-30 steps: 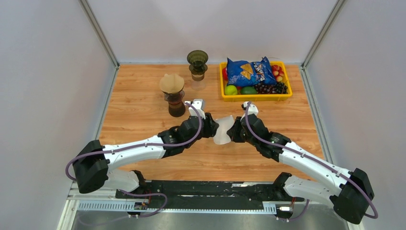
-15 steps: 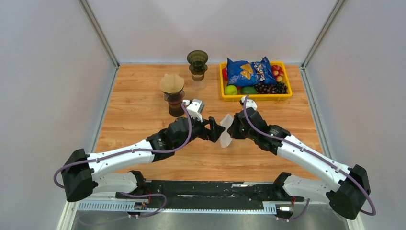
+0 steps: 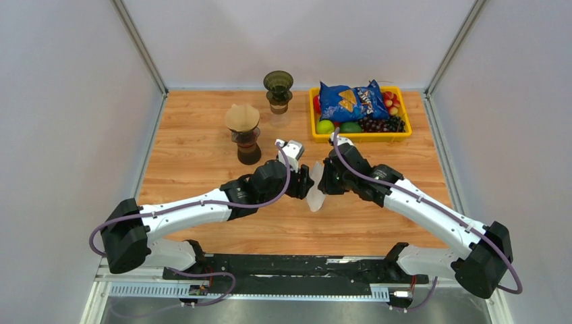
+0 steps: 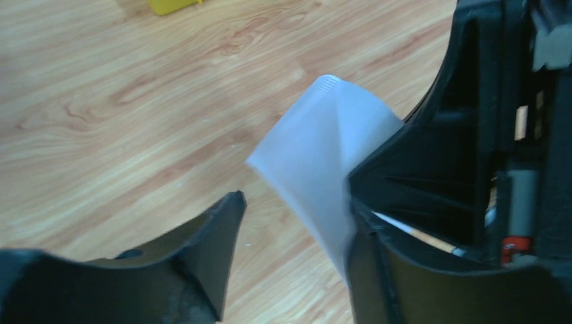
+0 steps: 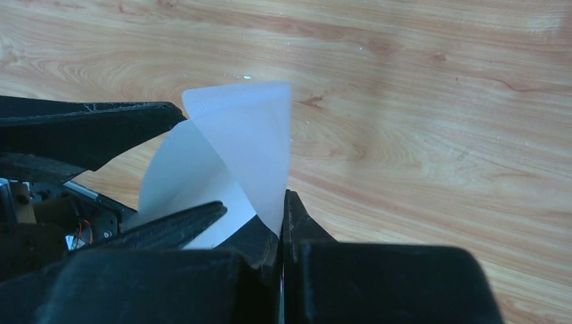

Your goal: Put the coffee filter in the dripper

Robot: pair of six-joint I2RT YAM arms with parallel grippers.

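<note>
The white paper coffee filter [image 3: 315, 194] hangs mid-table above the wood, partly unfolded. My right gripper [image 3: 323, 182] is shut on its edge; in the right wrist view the filter [image 5: 236, 135] rises from the closed jaws [image 5: 282, 202]. My left gripper [image 3: 304, 183] is open right beside it on the left; in the left wrist view the filter [image 4: 324, 148] lies against the right finger [image 4: 378, 270], with the gripper [image 4: 293, 202] spread wide. An empty dark dripper [image 3: 278, 84] stands at the back. A second dripper [image 3: 242, 119] on a carafe holds a brown filter.
A yellow basket [image 3: 361, 136] with a blue chip bag [image 3: 351, 98], green fruit and grapes stands at the back right, just beyond the right wrist. The brown-filter dripper and its carafe [image 3: 248, 148] stand close to the left of the left wrist. White walls enclose the table.
The left gripper let go of the filter and opened, pulled back, then moved right again up to it. The right gripper held the filter nearly in place.
</note>
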